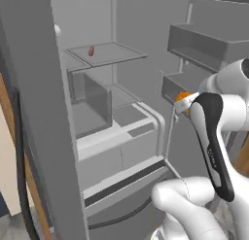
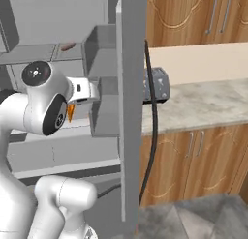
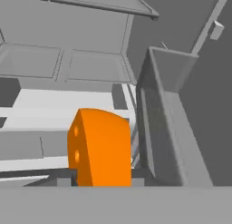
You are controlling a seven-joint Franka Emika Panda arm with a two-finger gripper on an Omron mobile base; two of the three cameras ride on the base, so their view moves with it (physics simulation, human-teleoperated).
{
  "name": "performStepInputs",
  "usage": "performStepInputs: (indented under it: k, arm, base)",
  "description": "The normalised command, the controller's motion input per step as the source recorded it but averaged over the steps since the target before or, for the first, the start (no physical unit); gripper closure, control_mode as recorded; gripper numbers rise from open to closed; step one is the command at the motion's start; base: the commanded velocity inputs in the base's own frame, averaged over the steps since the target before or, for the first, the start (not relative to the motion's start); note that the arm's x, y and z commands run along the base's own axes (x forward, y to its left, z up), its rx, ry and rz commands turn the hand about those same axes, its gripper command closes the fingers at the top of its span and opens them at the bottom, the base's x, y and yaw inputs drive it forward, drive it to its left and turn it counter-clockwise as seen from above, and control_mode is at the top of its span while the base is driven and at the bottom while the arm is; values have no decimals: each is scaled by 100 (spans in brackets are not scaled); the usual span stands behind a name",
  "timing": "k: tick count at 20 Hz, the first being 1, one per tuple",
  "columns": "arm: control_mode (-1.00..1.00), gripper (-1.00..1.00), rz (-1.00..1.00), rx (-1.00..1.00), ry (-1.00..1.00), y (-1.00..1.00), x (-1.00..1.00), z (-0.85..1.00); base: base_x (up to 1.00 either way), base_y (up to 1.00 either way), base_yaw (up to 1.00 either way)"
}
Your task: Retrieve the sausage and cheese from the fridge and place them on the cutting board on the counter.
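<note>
No readable writing; gripper holds cheese — fridge open.

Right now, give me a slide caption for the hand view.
Gripper holding the orange cheese wedge in front of the open fridge's grey shelves.

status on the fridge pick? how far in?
Done: the fridge stands open. In hand: the cheese sits at the end effector, apparently gripped, near the door bins. Left: the sausage lies on the upper glass shelf; both items must yet reach the cutting board on the counter.
</note>
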Motion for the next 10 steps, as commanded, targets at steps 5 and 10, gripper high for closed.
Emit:
performStepInputs:
  k: [5, 10]
  arm:
    - [100, 100, 0, 0, 0, 0, 0, 0]
    - [100, 100, 0, 0, 0, 0, 0, 0]
  base:
    - [-85, 100, -2]
    - [-99, 43, -48]
